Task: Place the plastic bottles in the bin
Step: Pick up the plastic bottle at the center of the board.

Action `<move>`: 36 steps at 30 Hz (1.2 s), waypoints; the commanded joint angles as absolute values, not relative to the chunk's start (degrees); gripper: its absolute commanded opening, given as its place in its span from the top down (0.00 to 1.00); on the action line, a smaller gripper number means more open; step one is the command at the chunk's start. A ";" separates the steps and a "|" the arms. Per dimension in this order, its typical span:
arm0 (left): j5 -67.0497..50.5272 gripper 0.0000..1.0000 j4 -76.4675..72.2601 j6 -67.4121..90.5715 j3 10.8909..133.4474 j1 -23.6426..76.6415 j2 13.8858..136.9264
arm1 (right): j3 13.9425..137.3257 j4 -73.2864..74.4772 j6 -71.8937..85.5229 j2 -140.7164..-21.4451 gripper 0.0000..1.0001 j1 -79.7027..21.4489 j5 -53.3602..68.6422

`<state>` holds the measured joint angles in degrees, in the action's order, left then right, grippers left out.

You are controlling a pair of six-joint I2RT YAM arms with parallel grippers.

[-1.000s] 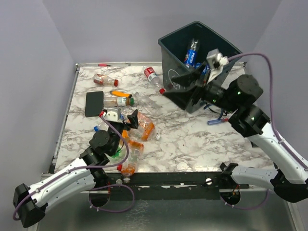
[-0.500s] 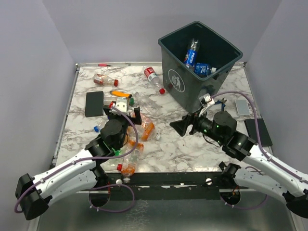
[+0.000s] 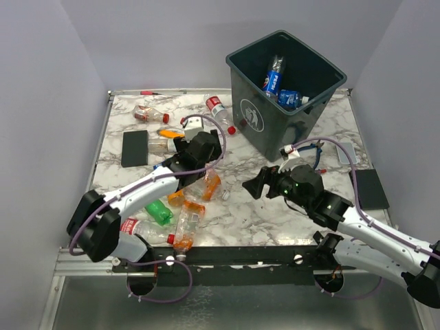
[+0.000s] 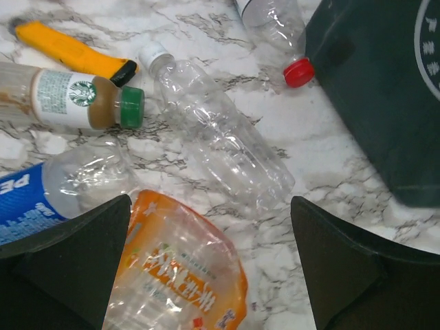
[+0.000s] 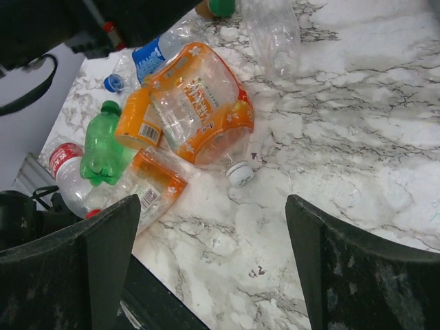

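The dark bin (image 3: 256, 118) stands at the back right with blue-labelled bottles (image 3: 273, 74) inside. Several plastic bottles lie on the left half of the table: a crushed orange one (image 3: 209, 185), a green one (image 3: 159, 211), a red-labelled one (image 3: 218, 110). My left gripper (image 3: 208, 157) hovers open and empty over a clear bottle (image 4: 220, 134) and the orange bottle (image 4: 179, 275), with the bin wall (image 4: 385, 96) to its right. My right gripper (image 3: 256, 184) is low over bare marble, open and empty. It faces the orange bottle (image 5: 199, 103) and the green bottle (image 5: 103, 148).
A black pad (image 3: 135, 148) lies at the left. A dark pad (image 3: 371, 187) and a grey one (image 3: 347, 152) lie at the right. An orange-yellow tool (image 4: 69, 49) sits beside a green-capped coffee bottle (image 4: 75, 100). A white cap (image 5: 240, 172) is on the orange bottle.
My right arm has come down from the bin's rim to low over the table, its jaws opening wider. My left arm has reached forward from the near bottles to over the clear bottle.
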<state>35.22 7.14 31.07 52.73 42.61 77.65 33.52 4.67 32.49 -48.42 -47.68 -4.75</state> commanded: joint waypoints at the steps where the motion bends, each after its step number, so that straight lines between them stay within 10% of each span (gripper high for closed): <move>1: 29.62 0.01 10.56 49.28 59.24 36.82 83.60 | 32.68 3.10 33.40 -47.48 0.11 -47.99 -5.58; 28: 26.83 0.01 27.07 66.72 80.48 31.73 114.92 | 30.50 10.11 32.44 -39.24 0.11 -47.98 -9.53; 36: 26.39 0.14 27.03 66.20 80.59 31.74 116.00 | 30.48 10.69 32.96 -39.30 0.11 -47.99 -9.99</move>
<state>27.03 25.41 65.80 79.85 31.62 114.85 30.76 9.30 32.99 -39.68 -47.68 -8.19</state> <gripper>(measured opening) 0.909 0.893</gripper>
